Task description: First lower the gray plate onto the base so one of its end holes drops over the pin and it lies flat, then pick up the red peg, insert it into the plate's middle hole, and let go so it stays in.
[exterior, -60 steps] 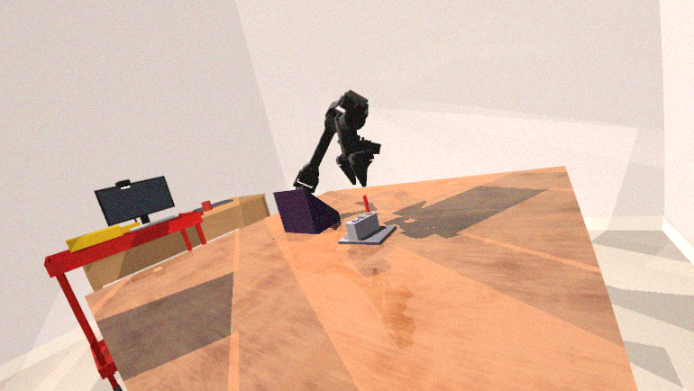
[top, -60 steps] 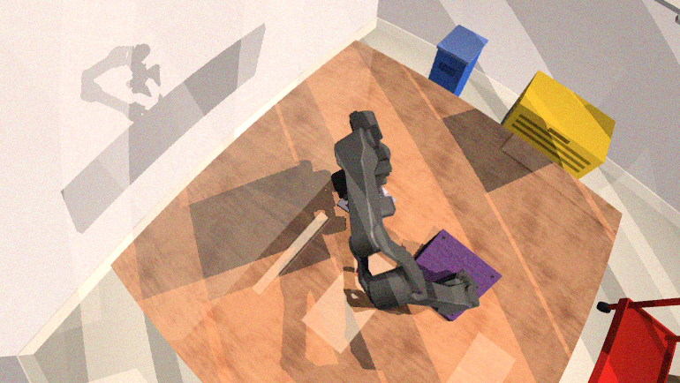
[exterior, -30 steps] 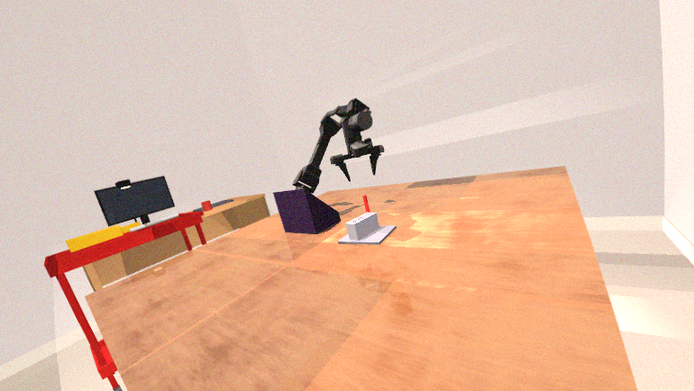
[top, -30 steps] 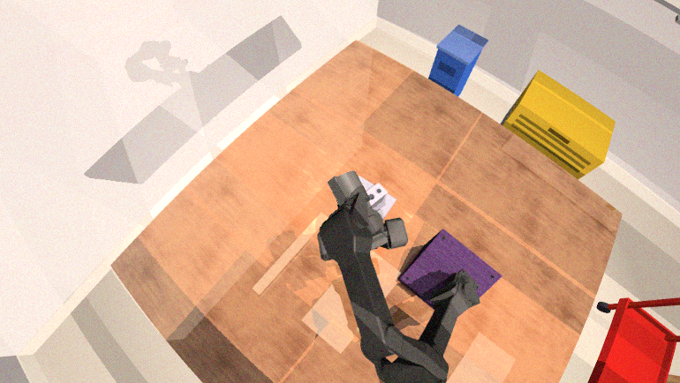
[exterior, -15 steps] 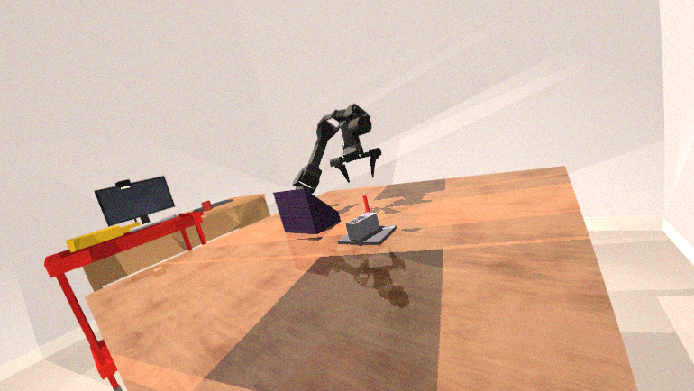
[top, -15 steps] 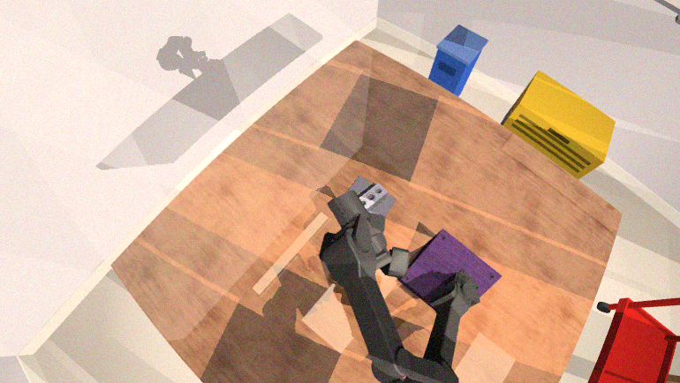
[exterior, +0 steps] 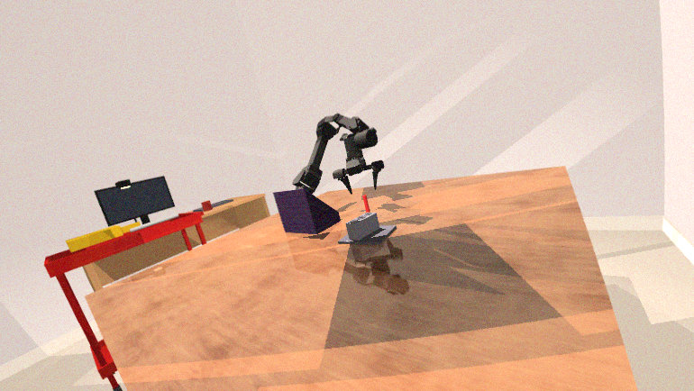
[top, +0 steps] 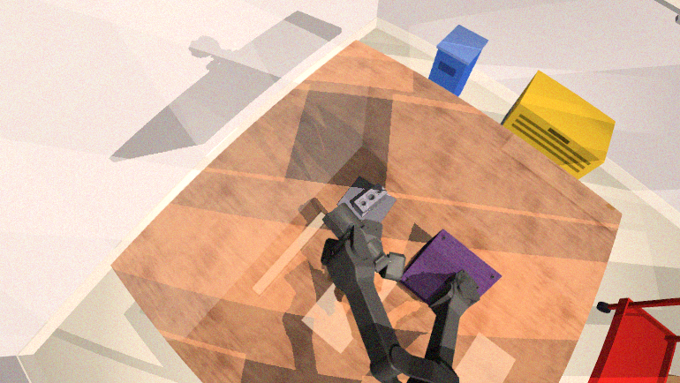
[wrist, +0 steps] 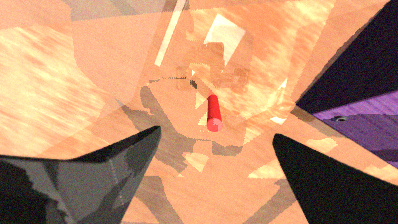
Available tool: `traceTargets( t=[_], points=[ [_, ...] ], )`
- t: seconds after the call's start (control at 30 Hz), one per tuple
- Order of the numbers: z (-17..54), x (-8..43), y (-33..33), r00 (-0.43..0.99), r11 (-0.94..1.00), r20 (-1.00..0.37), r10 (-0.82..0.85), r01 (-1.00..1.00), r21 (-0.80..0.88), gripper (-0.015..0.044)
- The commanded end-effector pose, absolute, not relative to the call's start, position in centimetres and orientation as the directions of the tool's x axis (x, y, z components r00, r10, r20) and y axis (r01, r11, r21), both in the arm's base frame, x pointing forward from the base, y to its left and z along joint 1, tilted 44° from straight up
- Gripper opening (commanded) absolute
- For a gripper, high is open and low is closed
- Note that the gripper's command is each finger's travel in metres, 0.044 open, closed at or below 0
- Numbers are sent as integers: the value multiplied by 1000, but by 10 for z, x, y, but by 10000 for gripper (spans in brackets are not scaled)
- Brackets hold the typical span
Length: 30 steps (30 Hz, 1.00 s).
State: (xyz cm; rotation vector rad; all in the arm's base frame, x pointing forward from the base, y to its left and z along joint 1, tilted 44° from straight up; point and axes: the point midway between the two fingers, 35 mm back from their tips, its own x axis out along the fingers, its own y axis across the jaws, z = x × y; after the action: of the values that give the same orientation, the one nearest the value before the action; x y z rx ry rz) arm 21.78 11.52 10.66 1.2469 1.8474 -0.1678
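Observation:
The red peg point(exterior: 366, 203) point(wrist: 214, 112) stands upright on the table behind the base in the exterior view. My gripper point(exterior: 362, 190) point(wrist: 215, 134) is open and empty above it; in the wrist view the peg shows between and below the spread fingertips. The gray plate point(top: 366, 199) appears to lie flat on top of the raised block of the gray base point(top: 381, 209) point(exterior: 374, 238). Its middle hole looks empty. The pin cannot be made out clearly. In the top view the arm hides the peg and the fingertips.
A purple block point(top: 447, 259) point(exterior: 294, 213) point(wrist: 372, 107) stands beside the base, near the arm's foot. A pale strip point(top: 288, 254) lies on the table. A blue bin point(top: 449, 56), a yellow cabinet point(top: 566, 123) and a red cart point(top: 633, 351) stand beyond the table edges.

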Motion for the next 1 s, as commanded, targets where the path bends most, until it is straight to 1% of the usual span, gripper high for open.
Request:
traceTargets(
  t=[0.0,0.97],
  points=[
    [102,218,120,-112,486,-717,688,805,340,440],
    [69,212,152,-112,483,-714,691,806,341,440]
  ],
)
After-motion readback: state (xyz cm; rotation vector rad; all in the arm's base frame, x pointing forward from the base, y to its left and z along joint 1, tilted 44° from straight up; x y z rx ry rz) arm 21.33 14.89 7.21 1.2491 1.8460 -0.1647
